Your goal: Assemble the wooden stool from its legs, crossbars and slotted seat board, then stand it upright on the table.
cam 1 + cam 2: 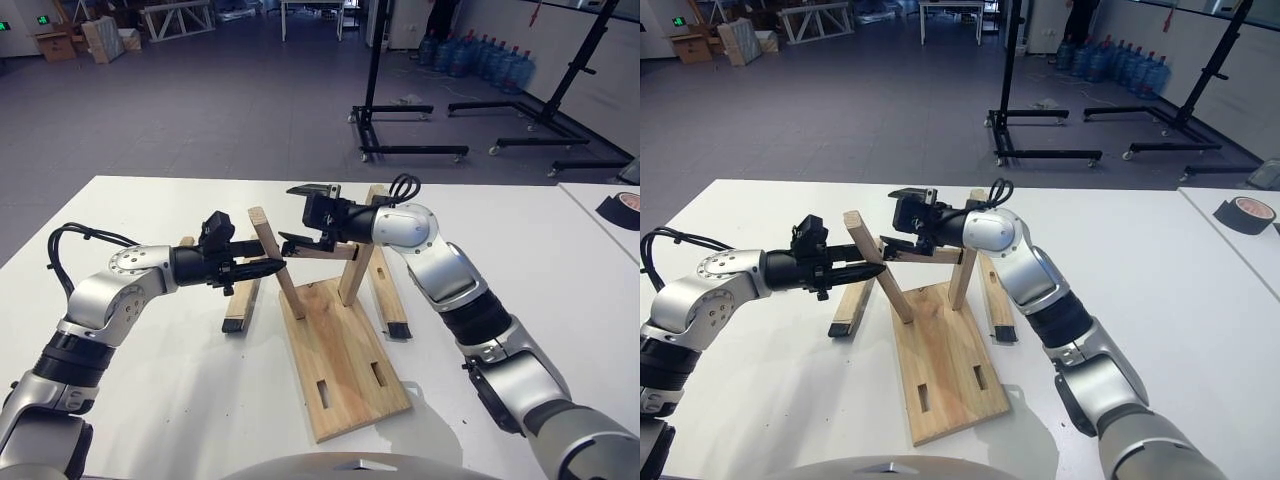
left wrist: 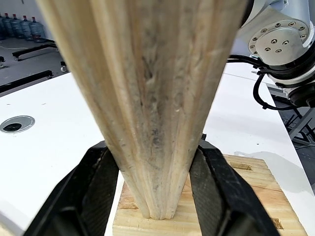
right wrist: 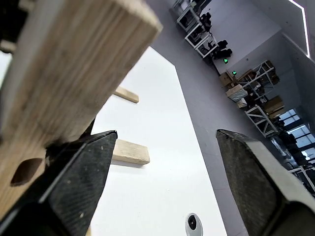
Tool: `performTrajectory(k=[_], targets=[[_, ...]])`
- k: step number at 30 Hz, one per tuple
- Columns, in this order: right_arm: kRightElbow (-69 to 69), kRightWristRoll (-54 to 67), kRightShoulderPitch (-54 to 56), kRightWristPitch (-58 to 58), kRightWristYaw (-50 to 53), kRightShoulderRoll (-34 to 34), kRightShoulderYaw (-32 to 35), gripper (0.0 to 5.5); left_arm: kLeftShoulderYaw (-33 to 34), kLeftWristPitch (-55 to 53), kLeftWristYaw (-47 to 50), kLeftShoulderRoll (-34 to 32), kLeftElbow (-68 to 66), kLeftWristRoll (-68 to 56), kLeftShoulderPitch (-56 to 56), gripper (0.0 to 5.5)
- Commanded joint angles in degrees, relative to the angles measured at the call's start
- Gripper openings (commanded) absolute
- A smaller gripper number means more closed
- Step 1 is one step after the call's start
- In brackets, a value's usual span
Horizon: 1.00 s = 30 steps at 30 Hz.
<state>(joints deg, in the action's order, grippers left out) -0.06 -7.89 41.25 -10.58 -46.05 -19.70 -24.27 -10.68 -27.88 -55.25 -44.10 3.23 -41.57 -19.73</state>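
The slotted seat board (image 1: 345,375) lies flat on the white table. Two wooden legs rise from its far end: one tilted (image 1: 272,258), one nearly upright (image 1: 355,272). A crossbar (image 1: 328,252) runs between them. My left gripper (image 1: 272,267) is shut on the tilted leg (image 2: 147,123), a finger (image 2: 96,187) pressed on each side of it above the board (image 2: 246,211). My right gripper (image 1: 305,215) is open above the crossbar, next to the tilted leg's top; a wood piece (image 3: 54,88) lies against one finger (image 3: 74,182).
Three more wooden pieces lie on the table behind the board, two on the left (image 1: 242,303) and one on the right (image 1: 390,305). A roll of black tape (image 1: 625,210) rests on the neighbouring table at the right. Black metal stands (image 1: 410,110) are on the floor beyond.
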Motion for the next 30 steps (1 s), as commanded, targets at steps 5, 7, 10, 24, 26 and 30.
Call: performTrajectory(k=[5, 7, 10, 24, 26, 30], targets=[[10.56, -3.41, 14.06, 5.77, -0.05, 0.75, 1.07, 3.71, -4.33, -6.66, 2.92, -0.46, 0.23, 6.00, 6.99, 2.01], [12.81, -4.35, 17.15, 6.45, 1.33, 0.84, 1.91, 3.71, -4.23, -6.72, 3.02, -0.72, 0.63, 5.90, 7.28, 2.01], [13.14, -4.71, 18.89, 4.35, 2.93, 1.42, 3.15, 3.71, -4.02, -6.99, 3.09, -1.31, 1.39, 5.70, 7.78, 2.01], [-12.56, -10.36, -28.91, -9.80, -17.18, -21.50, -28.92, 3.71, -2.57, -11.22, -0.47, -4.83, 4.04, 3.75, 4.79, 2.01], [-12.19, -10.64, -28.46, -11.87, -15.34, -19.76, -28.13, 3.71, -2.07, -11.34, 0.28, -4.09, 3.93, 3.62, 4.10, 2.01], [-14.38, -7.55, -32.58, -17.16, -16.23, -20.05, -29.41, 3.71, -1.14, -10.92, 1.96, -3.23, 6.53, 3.70, 3.16, 2.01]])
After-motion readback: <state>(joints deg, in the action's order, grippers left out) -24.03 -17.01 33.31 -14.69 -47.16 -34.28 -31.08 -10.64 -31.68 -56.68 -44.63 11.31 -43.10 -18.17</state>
